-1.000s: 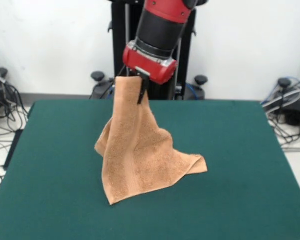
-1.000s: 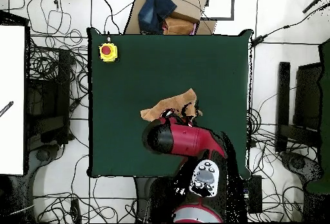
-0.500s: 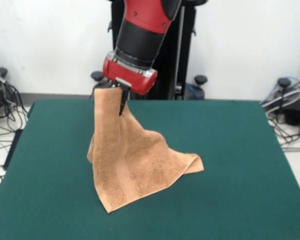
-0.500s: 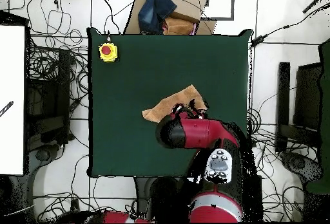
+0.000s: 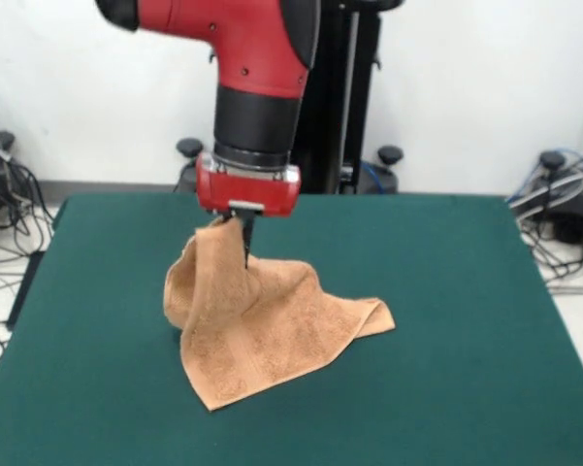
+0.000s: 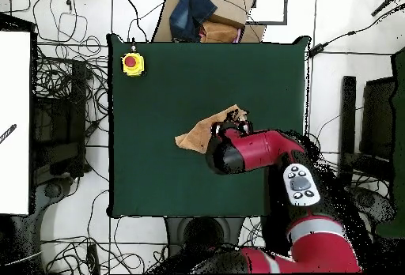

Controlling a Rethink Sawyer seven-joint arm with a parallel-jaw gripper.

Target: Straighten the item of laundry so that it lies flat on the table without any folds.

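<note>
The item of laundry (image 5: 262, 325) is an orange-tan towel, bunched in folds near the middle of the green table (image 5: 466, 291). One corner is lifted a little above the heap, and my gripper (image 5: 237, 233) is shut on that corner, pointing down at a slight tilt. The rest of the towel trails on the cloth toward the front and right, ending in a folded corner. In the overhead view the red arm covers much of the towel (image 6: 196, 134) and hides the gripper; the table (image 6: 158, 98) shows dark green around it.
A yellow box with a red button (image 6: 132, 63) sits near one table corner. A cardboard box with a blue cloth (image 6: 207, 15) lies just beyond the table edge. Cables crowd the floor on both sides.
The gripper has swung left in the front view and come down with the towel corner. The hanging towel has slumped into a lower heap on the table.
</note>
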